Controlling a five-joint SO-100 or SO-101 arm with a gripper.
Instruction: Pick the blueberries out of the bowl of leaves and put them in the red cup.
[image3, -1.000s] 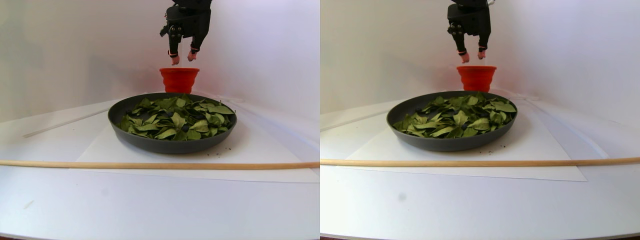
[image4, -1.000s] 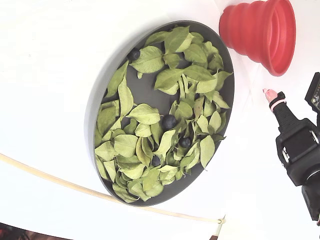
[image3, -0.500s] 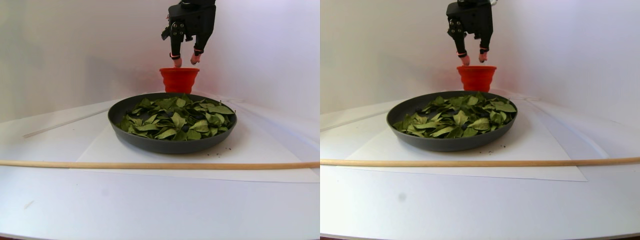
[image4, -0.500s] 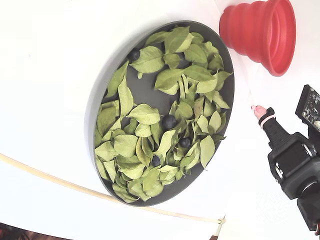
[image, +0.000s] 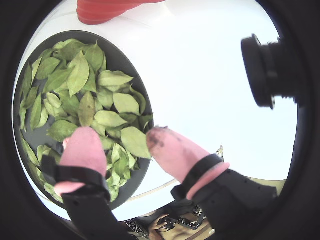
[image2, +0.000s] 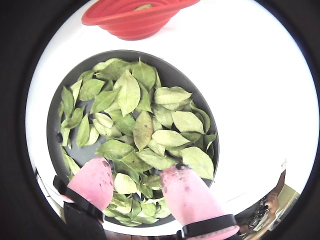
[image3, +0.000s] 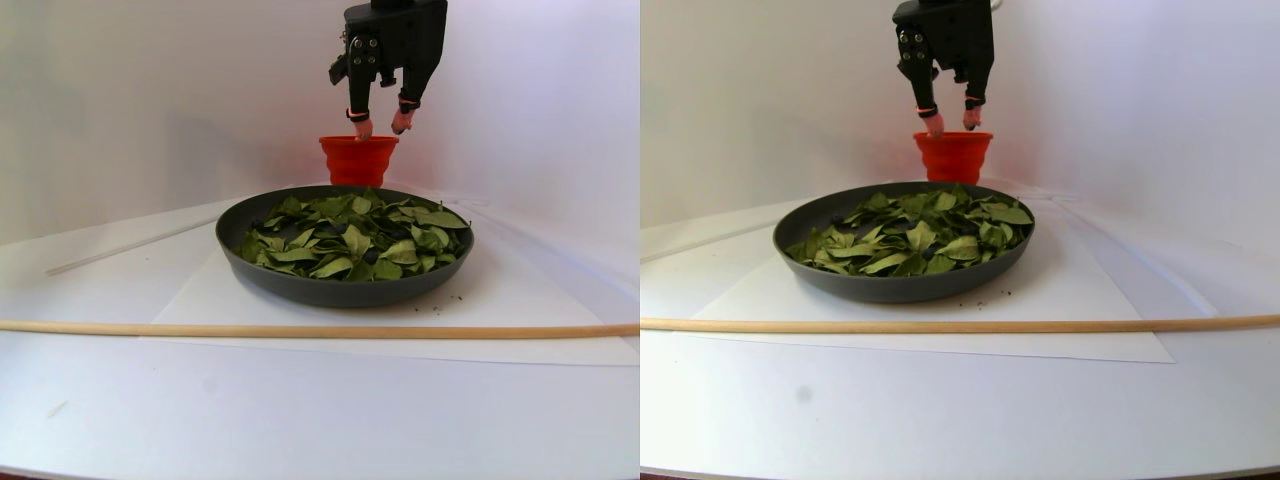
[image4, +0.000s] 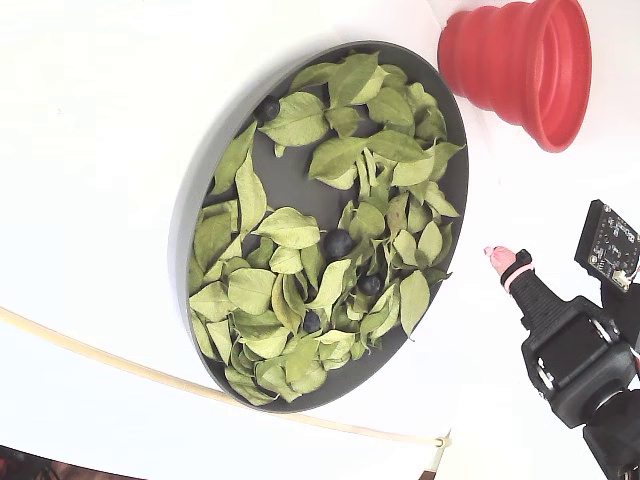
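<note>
Berries lie below us and off to one side: in the fixed view our pincer (image4: 497, 256) hangs just outside the rim of the bowl (image4: 190, 215), and the blueberries (image4: 338, 243) sit to its left there, in among the leaves (image4: 288, 227). We count one large berry near the middle of the dish, two smaller ones below it, and one (image4: 268, 107) far off by the upper rim. Being round, they have no long axis to line up with. We judge the central group the nearest, so the coming move should be a swing in over the rim and then a descent.

The red cup (image4: 520, 62) stands upward of the pincer in that view, just beside the bowl; the stereo pair shows our pincer (image3: 379, 124) raised about level with the cup's mouth and well above the leaves.

In both wrist views our two pink fingertips (image2: 186, 192) stand apart, with leaves visible through the gap, and they grip nothing and touch nothing. One tip (image: 161, 140) carries a dark smudge.
</note>
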